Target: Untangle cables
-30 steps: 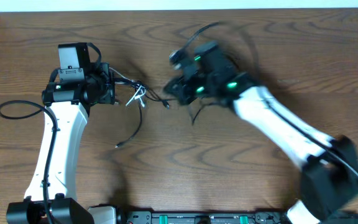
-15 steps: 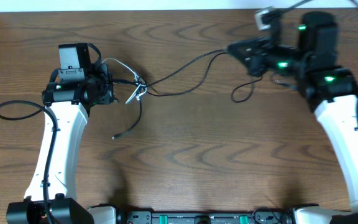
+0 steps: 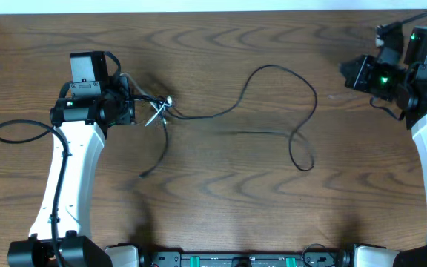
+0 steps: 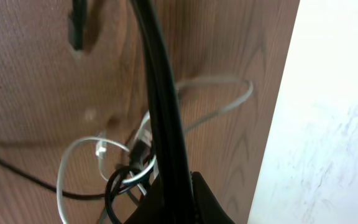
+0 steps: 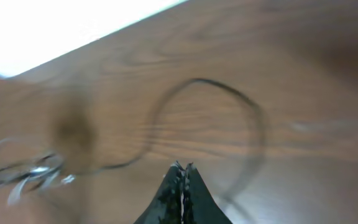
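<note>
The cables form a small tangle [image 3: 161, 110] of black and white cords just right of my left gripper [image 3: 136, 105], which is shut on them. In the left wrist view a black cord [image 4: 160, 93] runs up out of the shut left gripper [image 4: 173, 186], with white loops [image 4: 79, 162] beside it. One long black cable [image 3: 273, 69] trails from the tangle across the table and ends in a loop [image 3: 302, 159]. A shorter black cord [image 3: 156, 156] hangs down toward the front. My right gripper [image 3: 345, 73] is shut at the far right, apart from the cable, with nothing between its fingers [image 5: 182, 167].
A thick black arm wire [image 3: 13, 130] loops on the table left of the left arm. The white edge [image 3: 199, 6] runs along the table's far side. The wood table [image 3: 228, 200] is bare toward the front.
My right arm swung from the tangle to the far right, drawing the long black cable out. That cable now lies slack on the table, out of the right gripper. The left arm stayed put.
</note>
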